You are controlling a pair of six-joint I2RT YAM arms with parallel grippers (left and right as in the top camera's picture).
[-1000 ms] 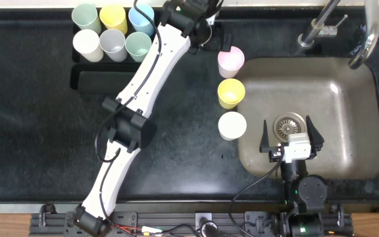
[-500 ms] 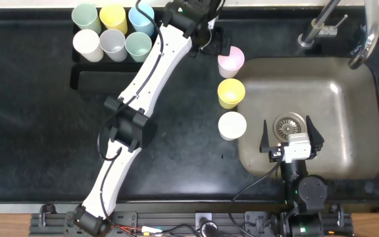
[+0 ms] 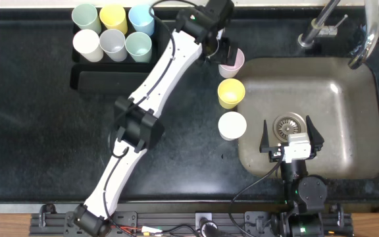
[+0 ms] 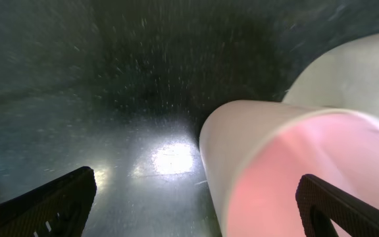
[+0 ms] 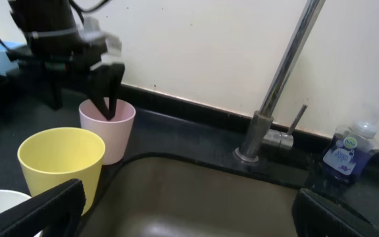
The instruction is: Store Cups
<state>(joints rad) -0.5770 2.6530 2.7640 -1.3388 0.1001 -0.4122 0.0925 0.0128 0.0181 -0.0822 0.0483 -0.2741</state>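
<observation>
Left gripper (image 3: 224, 52) astride pink cup (image 3: 235, 63) rim, arm outstretched

Left arm (image 3: 151, 82) white links, black joints, black left tool (image 3: 222, 51), right arm (image 3: 305, 189) black, white block

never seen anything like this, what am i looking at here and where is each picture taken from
These are two robot arms at a kitchen counter, each ending in a two-finger gripper. One picture looks straight down from above; the other two come from cameras on the arms' wrists. The left gripper is open at the pink cup, one finger outside its wall and one dipping inside, holding nothing yet. A yellow cup and a white cup stand next to it along the edge of the sink. Six more cups sit in a black tray at the counter's far left. The right gripper hangs open and empty over the sink.
</observation>
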